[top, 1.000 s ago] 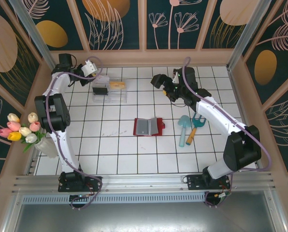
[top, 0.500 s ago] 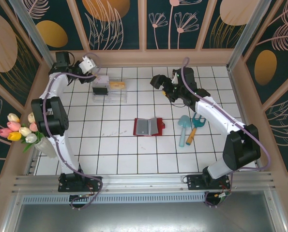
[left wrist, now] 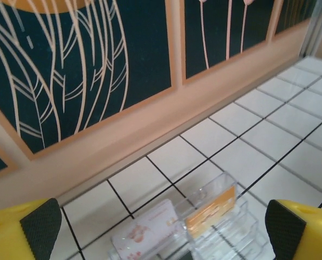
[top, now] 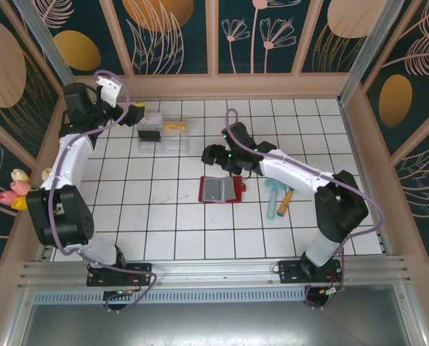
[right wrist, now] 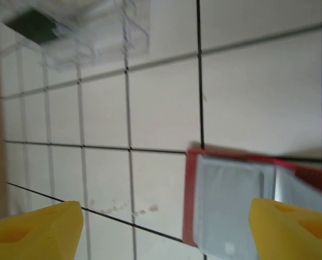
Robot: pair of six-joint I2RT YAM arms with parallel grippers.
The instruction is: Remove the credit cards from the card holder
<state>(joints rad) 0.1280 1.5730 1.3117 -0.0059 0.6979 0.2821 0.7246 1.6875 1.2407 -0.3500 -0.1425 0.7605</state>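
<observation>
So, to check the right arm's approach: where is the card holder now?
In the top view the card holder lies open on the table, just nearer than the right gripper, with the garden tools to its right.

A clear plastic box stands far back on the tiled table, toy garden tools right, tulips left.

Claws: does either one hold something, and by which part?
Nothing is held: the left claw and the right claw both stand open and empty.
</observation>
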